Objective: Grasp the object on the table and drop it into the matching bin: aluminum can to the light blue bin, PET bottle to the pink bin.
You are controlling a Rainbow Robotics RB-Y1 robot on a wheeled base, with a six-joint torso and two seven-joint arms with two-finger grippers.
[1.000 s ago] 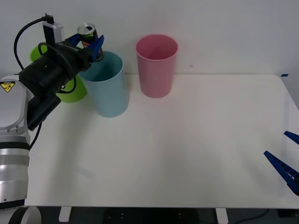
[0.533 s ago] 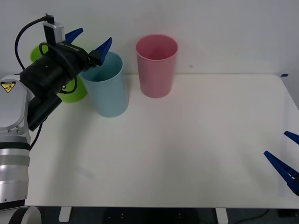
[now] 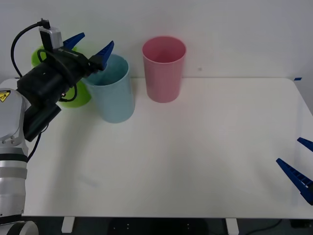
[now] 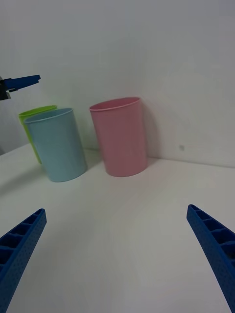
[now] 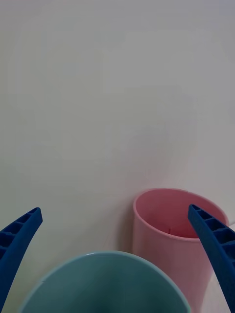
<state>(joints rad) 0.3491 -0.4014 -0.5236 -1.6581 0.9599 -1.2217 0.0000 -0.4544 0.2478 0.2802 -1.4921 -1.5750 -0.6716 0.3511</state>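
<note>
The left end effector (image 3: pixel 89 43) hangs over the rim of the tall light blue plastic bin (image 3: pixel 113 90), blue fingers spread wide with nothing in them. Can't spot the can from here, the bin's inside is hidden. The right end effector (image 3: pixel 299 164) sits released at the white table's (image 3: pixel 205 156) near right edge, and the tall pink plastic bin (image 3: pixel 164 68) stands just beside the blue one.

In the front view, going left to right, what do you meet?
Lime green bin → light blue bin → pink bin → right gripper, open at the table's right edge. The open left gripper overlaps the first two bins.
</note>
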